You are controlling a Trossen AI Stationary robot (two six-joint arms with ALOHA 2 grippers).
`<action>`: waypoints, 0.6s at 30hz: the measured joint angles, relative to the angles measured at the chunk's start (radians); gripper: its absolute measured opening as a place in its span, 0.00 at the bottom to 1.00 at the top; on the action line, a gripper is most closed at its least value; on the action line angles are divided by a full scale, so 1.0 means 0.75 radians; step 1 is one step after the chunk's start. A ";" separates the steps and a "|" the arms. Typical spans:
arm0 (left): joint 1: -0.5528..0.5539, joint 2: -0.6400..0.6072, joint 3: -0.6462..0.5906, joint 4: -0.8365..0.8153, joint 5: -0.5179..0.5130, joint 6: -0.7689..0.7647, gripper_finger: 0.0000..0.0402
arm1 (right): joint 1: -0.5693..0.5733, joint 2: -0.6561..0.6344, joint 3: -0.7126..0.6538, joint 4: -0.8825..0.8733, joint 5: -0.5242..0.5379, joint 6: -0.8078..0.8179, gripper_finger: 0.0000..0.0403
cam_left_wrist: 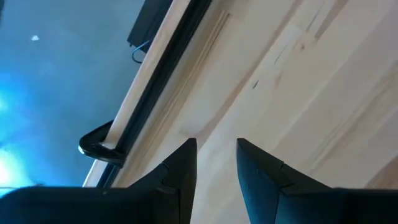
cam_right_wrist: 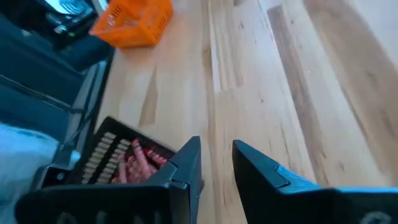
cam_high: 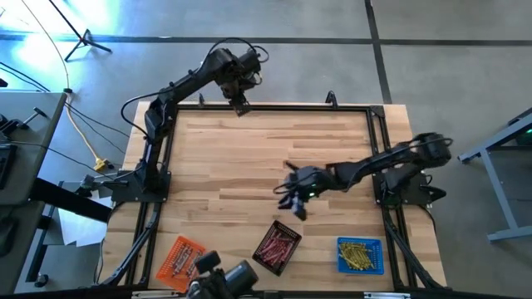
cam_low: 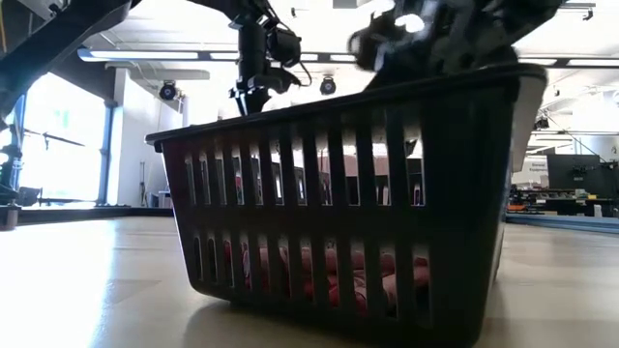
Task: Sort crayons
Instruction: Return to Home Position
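Observation:
Red and pink crayons (cam_high: pixel 277 245) lie in a black tray (cam_high: pixel 291 235) near the table's front edge; in the right wrist view they (cam_right_wrist: pixel 140 163) lie beside the tray's slotted wall. Yellow crayons (cam_high: pixel 359 254) fill a blue tray (cam_high: pixel 341 264) to its right. An orange tray (cam_high: pixel 180 259) with small sticks stands to the left. My right gripper (cam_high: pixel 291 198) (cam_right_wrist: pixel 216 152) hovers open over bare wood just beyond the black tray, nothing between its fingers. My left gripper (cam_high: pixel 240 105) (cam_left_wrist: pixel 216 152) hangs open above the table's far edge, pointing down, holding nothing.
A black metal frame (cam_high: pixel 274 108) runs along the table's edges, with a clamp (cam_left_wrist: pixel 99 144) at the far rim. The wooden middle of the table (cam_high: pixel 241 158) is bare. In the low view the black tray (cam_low: pixel 338 193) fills the foreground.

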 joint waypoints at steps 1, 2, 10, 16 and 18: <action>0.015 0.000 0.000 0.002 0.018 0.013 0.25 | -0.007 -0.053 -0.038 0.000 0.000 -0.014 0.19; 0.028 0.000 0.000 0.009 0.036 0.020 0.25 | -0.016 -0.108 -0.073 -0.002 0.005 -0.023 0.19; 0.090 0.000 0.000 0.108 0.134 0.105 0.25 | -0.075 -0.584 -0.396 0.047 0.289 -0.067 0.19; 0.091 0.000 0.000 0.151 0.159 0.179 0.25 | -0.081 -0.842 -0.641 0.257 0.514 -0.044 0.19; 0.091 0.000 0.000 0.182 0.189 0.179 0.25 | -0.081 -0.897 -0.702 0.363 0.596 -0.045 0.19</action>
